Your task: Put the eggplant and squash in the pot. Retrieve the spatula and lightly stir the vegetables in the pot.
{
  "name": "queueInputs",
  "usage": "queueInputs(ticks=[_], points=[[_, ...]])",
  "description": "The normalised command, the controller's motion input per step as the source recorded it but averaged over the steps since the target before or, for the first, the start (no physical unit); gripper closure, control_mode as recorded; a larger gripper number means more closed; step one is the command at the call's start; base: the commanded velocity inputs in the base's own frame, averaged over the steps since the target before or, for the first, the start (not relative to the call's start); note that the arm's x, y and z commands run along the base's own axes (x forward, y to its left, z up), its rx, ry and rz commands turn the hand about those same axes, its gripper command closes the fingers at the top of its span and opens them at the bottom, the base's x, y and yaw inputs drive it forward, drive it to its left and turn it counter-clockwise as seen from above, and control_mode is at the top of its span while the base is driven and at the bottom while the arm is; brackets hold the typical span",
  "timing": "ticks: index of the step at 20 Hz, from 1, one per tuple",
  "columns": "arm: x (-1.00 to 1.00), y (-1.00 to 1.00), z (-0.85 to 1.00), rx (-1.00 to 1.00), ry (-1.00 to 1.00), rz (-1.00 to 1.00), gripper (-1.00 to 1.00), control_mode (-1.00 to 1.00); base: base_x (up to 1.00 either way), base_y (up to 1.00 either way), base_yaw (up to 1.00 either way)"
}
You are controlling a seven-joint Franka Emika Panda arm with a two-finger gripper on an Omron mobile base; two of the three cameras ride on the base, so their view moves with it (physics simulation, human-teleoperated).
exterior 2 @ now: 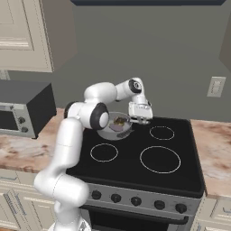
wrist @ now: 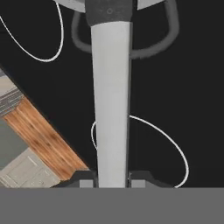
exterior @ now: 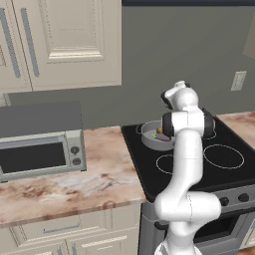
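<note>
My gripper (wrist: 112,177) pinched the stiff, light-looking spatula (wrist: 112,100) by its handle, blade reaching ahead to the pot (exterior 2: 115,126).

Quick count: one pot (exterior 2: 113,131) with one eggplant (exterior 2: 116,127) and one squash (exterior 2: 120,120) inside, one spatula (wrist: 112,100), three visible burner rings (exterior 2: 159,159) on one stove (exterior 2: 178,178) (front-left ring partly behind the arm), one microwave (exterior: 41,152), one wall outlet (exterior 2: 216,86).
</note>
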Motion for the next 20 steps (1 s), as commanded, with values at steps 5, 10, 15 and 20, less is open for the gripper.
queueInputs(ticks=[5, 10, 15, 20], points=[[-0.65, 0.00, 0.00, 0.00, 0.07, 0.00, 1.00, -1.00, 0.00, 0.00, 0.00], [-0.59, 0.00, 0.00, 0.00, 0.09, 0.00, 1.00, -1.00, 0.00, 0.00, 0.00], [-0.24, 0.00, 0.11, -0.01, 0.02, 0.00, 1.00, -1.00, 0.00, 0.00, 0.00], [0.25, 0.00, 0.30, -0.02, -0.04, -0.01, 1.00, -1.00, 0.00, 0.00, 0.00]])
